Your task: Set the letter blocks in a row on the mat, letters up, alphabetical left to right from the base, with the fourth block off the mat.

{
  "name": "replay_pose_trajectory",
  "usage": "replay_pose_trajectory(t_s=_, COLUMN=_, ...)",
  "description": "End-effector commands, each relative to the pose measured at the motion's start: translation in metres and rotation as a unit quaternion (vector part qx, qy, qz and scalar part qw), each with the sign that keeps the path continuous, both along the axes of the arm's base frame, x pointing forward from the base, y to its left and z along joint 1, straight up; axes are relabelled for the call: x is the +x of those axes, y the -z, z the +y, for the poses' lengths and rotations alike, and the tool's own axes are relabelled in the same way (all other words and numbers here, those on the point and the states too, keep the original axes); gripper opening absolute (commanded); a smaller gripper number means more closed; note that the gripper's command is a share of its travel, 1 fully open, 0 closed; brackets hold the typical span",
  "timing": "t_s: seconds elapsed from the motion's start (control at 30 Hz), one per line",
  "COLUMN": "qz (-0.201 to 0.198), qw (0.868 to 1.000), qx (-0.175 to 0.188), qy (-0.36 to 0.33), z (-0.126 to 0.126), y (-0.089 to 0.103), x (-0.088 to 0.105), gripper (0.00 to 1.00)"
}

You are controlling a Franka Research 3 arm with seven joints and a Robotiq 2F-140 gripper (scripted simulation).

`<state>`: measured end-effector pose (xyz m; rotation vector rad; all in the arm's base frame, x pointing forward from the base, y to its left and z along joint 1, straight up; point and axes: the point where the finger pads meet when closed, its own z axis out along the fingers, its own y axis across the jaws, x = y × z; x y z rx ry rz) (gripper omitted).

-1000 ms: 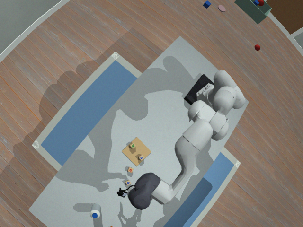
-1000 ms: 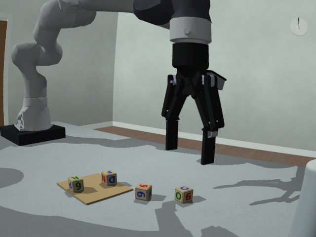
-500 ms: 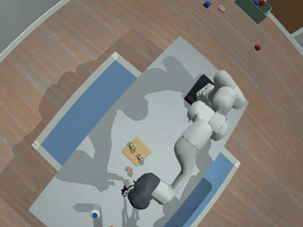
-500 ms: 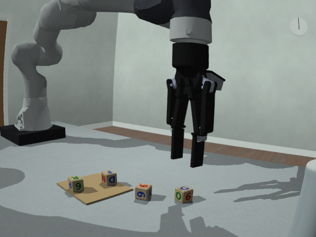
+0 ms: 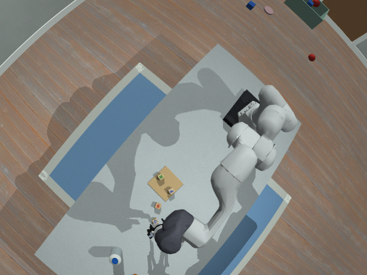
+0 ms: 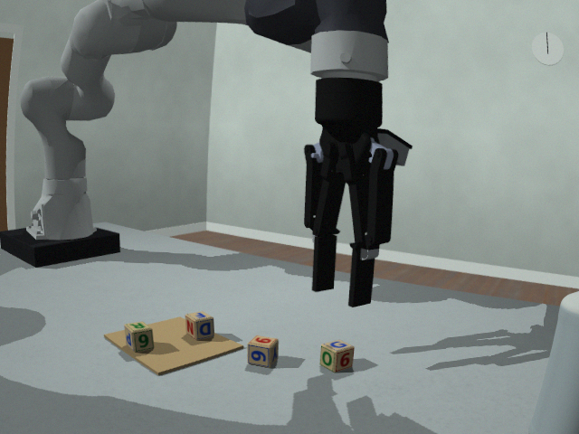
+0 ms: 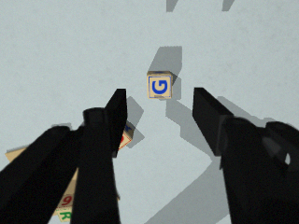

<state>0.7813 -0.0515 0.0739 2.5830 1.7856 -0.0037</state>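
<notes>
Two of the three lettered blocks are on the flat, tan square mat [image 5: 165, 184] [image 6: 182, 353] [image 7: 16, 155]: the wooden cube with a blue F on top [image 5: 171, 191] [image 6: 199, 325] and the wooden cube with a green R on top [image 5: 160, 176] [image 6: 138, 336] [image 7: 65, 216]. Seen from my base, F is toward the mat's left side and R toward its right, so their order suits F, G, R. They stand apart, each near a mat edge; I cannot tell whether both are fully inside it, or whether their letters are turned exactly right.

The wooden cube with a blue G on top [image 5: 155, 221] [image 6: 336, 356] [image 7: 160, 86] is still to be placed. It sits off the mat, on the side away from my base. Nearer the mat, but also off it, is the wooden cube with a red numeral on top [image 5: 157, 205] [image 6: 262, 351] [image 7: 124, 139]; as the odd one out, it can stay there.

My black two-finger claw [image 5: 156, 227] [image 6: 341, 297] [image 7: 160, 102] is partly open, gripping nothing, and is above the tabletop by the G cube, beyond the mat. I judge that what remains is to lower, grasp G, set it upright between F and R on the mat, then close up and straighten the row if needed.
</notes>
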Motion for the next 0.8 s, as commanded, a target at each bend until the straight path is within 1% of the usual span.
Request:
replay_pose_trajectory(t_s=0.0, qz=0.000, qw=1.000, qx=-0.001, qy=-0.003, z=-0.001, y=-0.001, x=0.000, gripper=0.46)
replay_pose_trajectory(t_s=0.4, qz=0.000, qw=1.000, qx=-0.001, qy=-0.003, z=-0.001, y=0.001, x=0.000, gripper=0.46)
replay_pose_trajectory(t_s=0.77, qz=0.000, qw=1.000, qx=-0.001, qy=-0.003, z=-0.001, y=0.013, x=0.001, gripper=0.46)
